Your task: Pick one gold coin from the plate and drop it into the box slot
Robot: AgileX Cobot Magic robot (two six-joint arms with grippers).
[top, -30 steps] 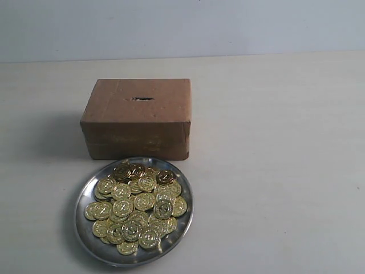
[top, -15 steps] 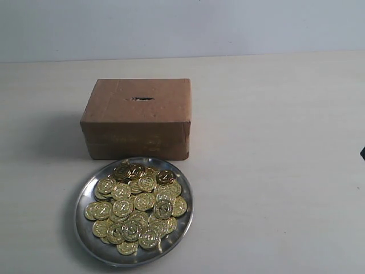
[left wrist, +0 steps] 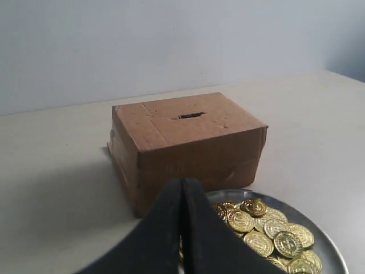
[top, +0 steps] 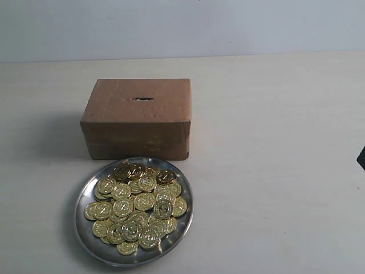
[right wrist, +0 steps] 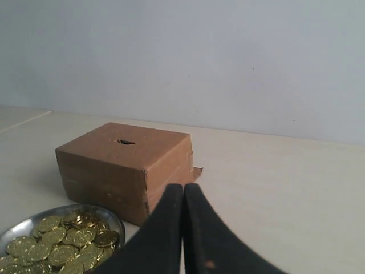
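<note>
A brown cardboard box stands on the table with its dark slot on top. In front of it a round silver plate holds a heap of gold coins. My left gripper is shut with nothing in it, seen in the left wrist view over the plate's edge and short of the box. My right gripper is also shut and empty, off to the right of the box; only a dark tip of it shows at the exterior view's right edge.
The pale table stretches wide to the right of box and plate. A plain light wall rises behind the table.
A dark tip of the right gripper has come further into the exterior view at its right edge. Box, plate and coins have not moved.
</note>
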